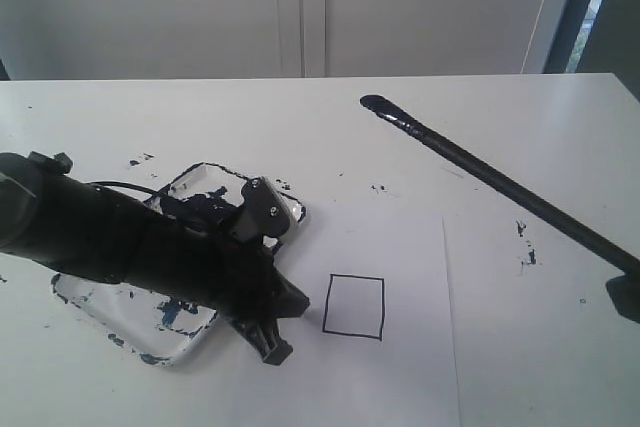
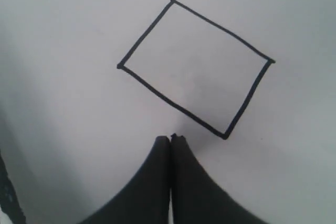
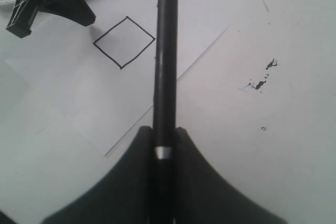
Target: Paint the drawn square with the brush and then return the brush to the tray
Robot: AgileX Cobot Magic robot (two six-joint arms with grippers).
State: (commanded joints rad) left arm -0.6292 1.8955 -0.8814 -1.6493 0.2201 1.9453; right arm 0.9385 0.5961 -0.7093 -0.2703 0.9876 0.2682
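The drawn square (image 1: 354, 306) (image 2: 197, 66) (image 3: 124, 42) is a black outline on white paper, blank inside. The brush (image 1: 480, 172) (image 3: 166, 51) slants from the right edge up to its dark blue tip (image 1: 375, 102), which hangs over the far middle of the table, well away from the square. My right gripper (image 3: 164, 129) is shut on the brush handle at its pale band. The paint-smeared tray (image 1: 150, 352) lies at the left, mostly hidden under my left arm. My left gripper (image 1: 270, 342) (image 2: 170, 139) is shut and empty, just left of the square.
The paper sheet (image 1: 400, 367) lies at front centre on the white table. Blue paint specks (image 1: 525, 242) dot the table right of the sheet, with more specks (image 1: 140, 159) behind the tray. A pale wall stands behind the table.
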